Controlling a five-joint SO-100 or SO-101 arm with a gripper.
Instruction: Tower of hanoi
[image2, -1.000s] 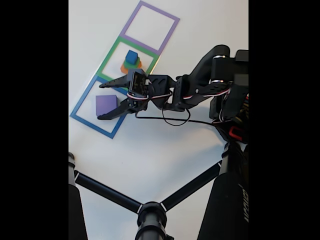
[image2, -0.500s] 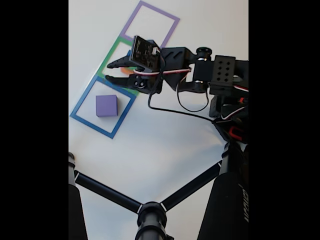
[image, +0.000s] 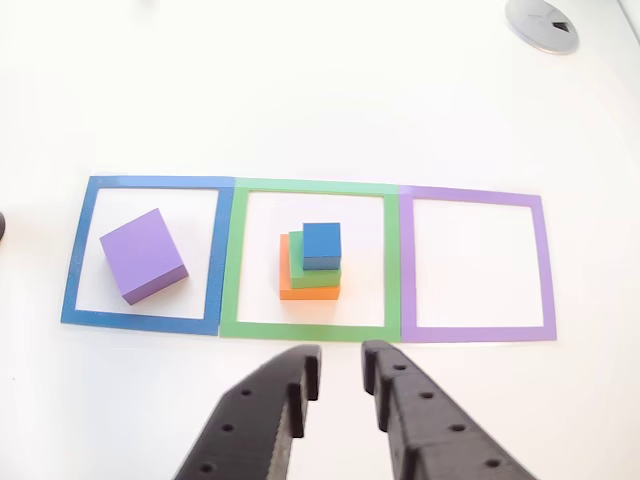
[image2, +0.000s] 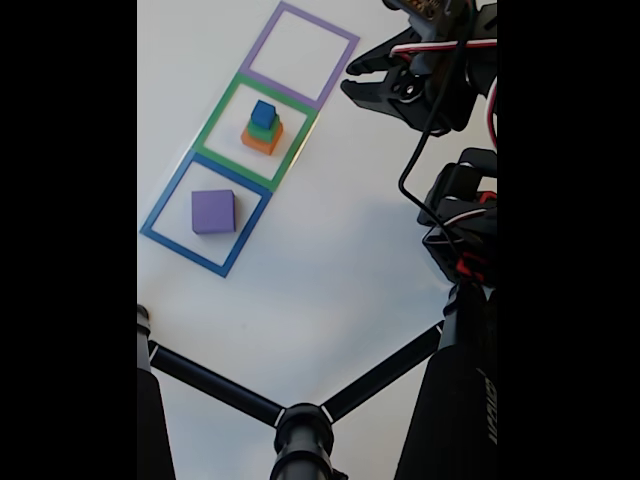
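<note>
Lab-like setup, white table (3 taped squares), tripod

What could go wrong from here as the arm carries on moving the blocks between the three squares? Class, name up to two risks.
1. The stack in the green square is uneven: the blue cube sits toward one corner of the green block and orange block, so a slightly off grasp could topple it.
2. The purple cube lies rotated in the blue square; the open gripper may close on its corners and twist it.
</note>
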